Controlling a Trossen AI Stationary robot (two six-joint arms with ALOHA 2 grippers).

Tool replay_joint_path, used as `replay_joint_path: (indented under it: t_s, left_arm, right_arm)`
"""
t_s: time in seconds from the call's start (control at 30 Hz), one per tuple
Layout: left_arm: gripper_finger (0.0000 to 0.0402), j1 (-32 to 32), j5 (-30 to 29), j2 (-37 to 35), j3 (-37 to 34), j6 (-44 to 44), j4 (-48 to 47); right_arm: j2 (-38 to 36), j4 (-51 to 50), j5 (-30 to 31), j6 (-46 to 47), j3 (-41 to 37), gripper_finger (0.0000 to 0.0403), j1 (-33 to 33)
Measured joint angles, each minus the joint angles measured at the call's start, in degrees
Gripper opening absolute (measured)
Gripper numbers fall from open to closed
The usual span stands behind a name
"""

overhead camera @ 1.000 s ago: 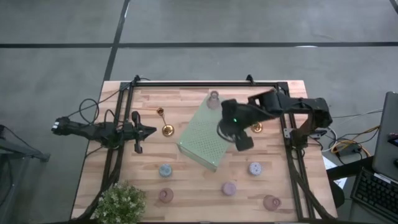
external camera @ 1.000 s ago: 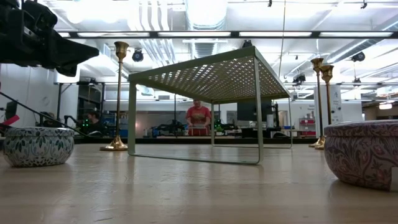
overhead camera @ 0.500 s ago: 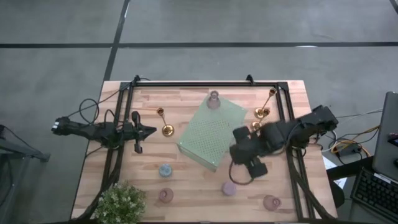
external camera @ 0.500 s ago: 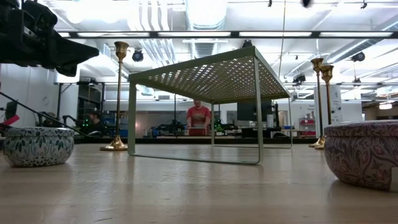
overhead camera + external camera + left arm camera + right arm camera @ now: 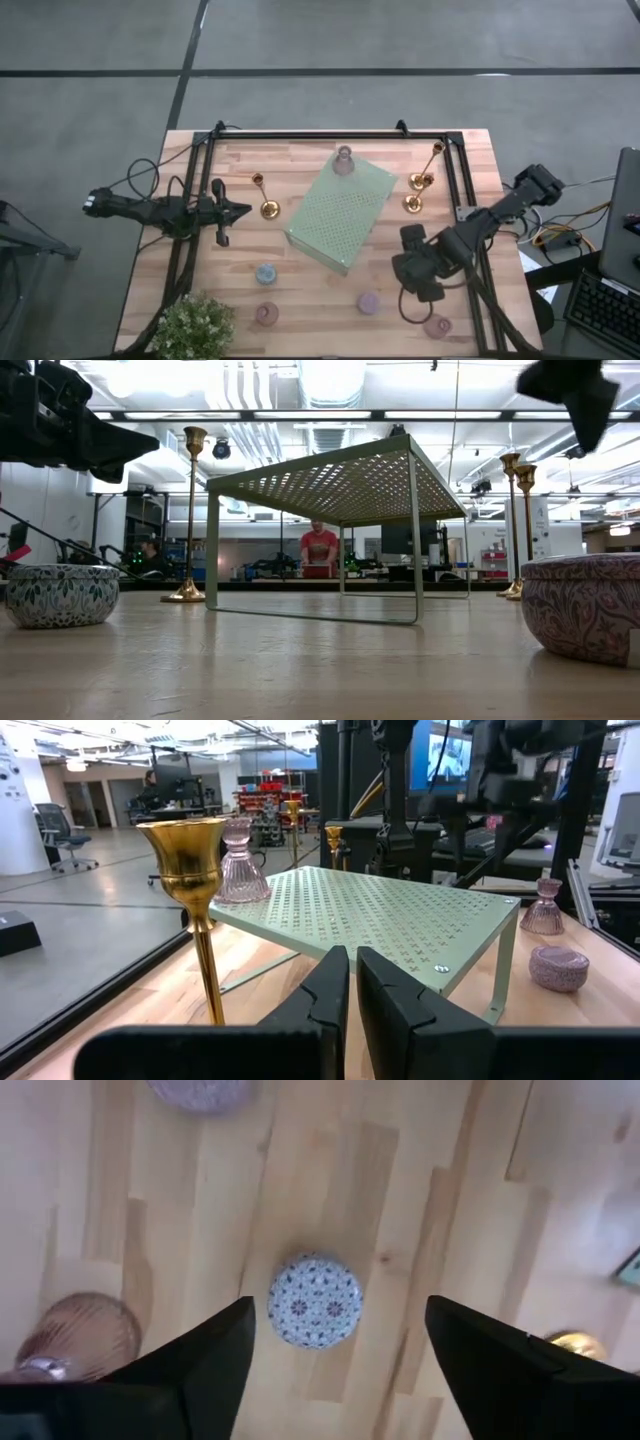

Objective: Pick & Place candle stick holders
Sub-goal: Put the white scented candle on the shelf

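- The small round holder with the blue-and-white pattern point(image 5: 315, 1301) sits on the desk point(image 5: 300, 150), near its right edge and in front of the green rack. It stands alone on bare wood, well apart from its neighbours.
- It looks like glazed ceramic: stiff, squat, probably a bit heavy for its size, slick on the outside, and likely to chip if dropped.
- Being low and wide, it won't topple easily. The curved wall could slip out of a shallow pinch, so I'd take it across the widest part, with the fingers low on opposite sides.
- The right hand point(image 5: 338, 1308) hovers directly over it with its fingers spread wide and nothing between them. The gap looks broader than the holder, so there seems to be room to come down around it.
- A lilac holder point(image 5: 200, 1092) and a ribbed pink one point(image 5: 70, 1335) lie off to either side, far enough not to get in the way, I think.
- The pale-green perforated rack point(image 5: 340, 215) stands mid-desk with a pink glass holder point(image 5: 344, 160) on its far corner.
- Two gold candlesticks point(image 5: 420, 180) stand by the rack's right side. They are tall, thin and shiny, so easy to tip; I'd grip those at the stem.
- The left hand point(image 5: 235, 211) waits at the desk's left, fingers pressed together and empty, just beside another gold candlestick point(image 5: 195, 860).
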Motion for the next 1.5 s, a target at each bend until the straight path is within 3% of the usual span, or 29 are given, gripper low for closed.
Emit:
replay_joint_path:
  t_s: [0.23, 0.47, 1.1, 1.5]
  left_arm:
    - [0.0028, 0.0, 0.0, 0.0, 0.0, 0.0, 0.0]
    - [0.0028, 0.0, 0.0, 0.0, 0.0, 0.0, 0.0]
    - [0.0028, 0.0, 0.0, 0.0, 0.0, 0.0, 0.0]
    - [0.0028, 0.0, 0.0, 0.0, 0.0, 0.0, 0.0]
  right_arm:
    - [-2.2, 5.7, 0.0, 5.1, -10.1, 0.0340, 0.3]
    - [-1.8, 12.4, -0.7, 5.8, -16.9, 0.0360, 0.4]
    - [-1.8, 25.3, -2.6, 9.7, -24.2, 0.0358, 2.6]
    - [-1.6, 27.4, -2.0, 10.3, -25.8, 0.0328, 2.6]
